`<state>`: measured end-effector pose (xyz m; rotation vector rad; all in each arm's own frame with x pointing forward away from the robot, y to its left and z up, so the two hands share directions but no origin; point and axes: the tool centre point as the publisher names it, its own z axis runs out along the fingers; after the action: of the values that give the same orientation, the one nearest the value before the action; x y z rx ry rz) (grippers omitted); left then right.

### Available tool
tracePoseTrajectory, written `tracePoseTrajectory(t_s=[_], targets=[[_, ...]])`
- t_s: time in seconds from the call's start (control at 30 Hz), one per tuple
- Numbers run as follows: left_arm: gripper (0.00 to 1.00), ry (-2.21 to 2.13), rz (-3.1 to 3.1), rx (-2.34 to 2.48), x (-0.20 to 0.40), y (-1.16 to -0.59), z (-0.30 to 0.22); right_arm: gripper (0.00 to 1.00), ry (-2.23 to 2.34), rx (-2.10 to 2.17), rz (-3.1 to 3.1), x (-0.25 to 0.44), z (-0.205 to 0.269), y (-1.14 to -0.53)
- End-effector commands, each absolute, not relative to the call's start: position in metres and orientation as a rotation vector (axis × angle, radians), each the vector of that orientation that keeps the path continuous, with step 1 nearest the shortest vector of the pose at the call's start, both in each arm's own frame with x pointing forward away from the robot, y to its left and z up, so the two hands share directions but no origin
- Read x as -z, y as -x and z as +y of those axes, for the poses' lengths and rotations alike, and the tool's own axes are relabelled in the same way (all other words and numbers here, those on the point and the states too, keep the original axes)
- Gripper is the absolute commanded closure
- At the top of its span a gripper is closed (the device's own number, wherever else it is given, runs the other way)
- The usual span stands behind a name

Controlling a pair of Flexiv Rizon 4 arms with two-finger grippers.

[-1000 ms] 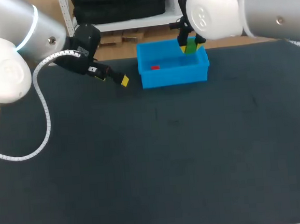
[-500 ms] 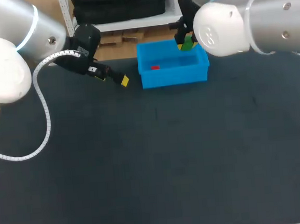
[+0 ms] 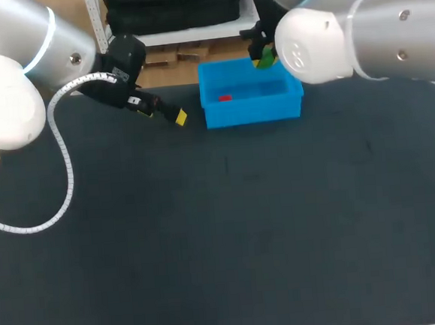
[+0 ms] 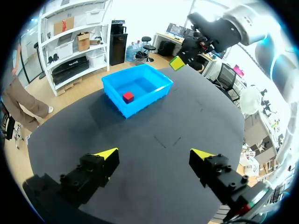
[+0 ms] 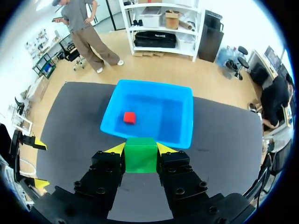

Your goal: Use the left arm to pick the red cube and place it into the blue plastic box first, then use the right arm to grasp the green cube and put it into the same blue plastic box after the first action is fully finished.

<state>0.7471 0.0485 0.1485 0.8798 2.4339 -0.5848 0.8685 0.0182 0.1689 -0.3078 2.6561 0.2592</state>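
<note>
The right gripper [image 5: 141, 148] pinched the green cube [image 5: 141, 157] by opposite flat faces, probably light and rigid, above the blue box [image 3: 251, 115] at its one o'clock corner; the left gripper [image 4: 154, 156] gaped empty.

We had a table [image 3: 245, 228] covered edge to edge in a dark, matte surface, and it filled nearly the whole head view. The only thing we saw standing directly on it was the blue plastic box [image 3: 251, 115], which sat flat and open-topped close to the far edge, at about 12 o'clock from the table's middle. A white coiled cable [image 3: 66, 167] looped over the 9 o'clock side, though we could not tell whether it touched the surface.
</note>
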Motion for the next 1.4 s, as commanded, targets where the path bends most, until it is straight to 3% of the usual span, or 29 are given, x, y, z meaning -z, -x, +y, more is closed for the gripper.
tracePoseTrajectory(t_s=[0.03,1.4], targets=[[0.00,-0.880,2.437,0.584,-0.149,-0.748,0.048,1.00,0.314,-0.257,2.672,-0.166,0.022,-0.882],[0.00,-0.880,2.437,0.584,-0.149,-0.748,0.048,1.00,0.365,-0.205,2.706,-0.128,0.055,-0.920]])
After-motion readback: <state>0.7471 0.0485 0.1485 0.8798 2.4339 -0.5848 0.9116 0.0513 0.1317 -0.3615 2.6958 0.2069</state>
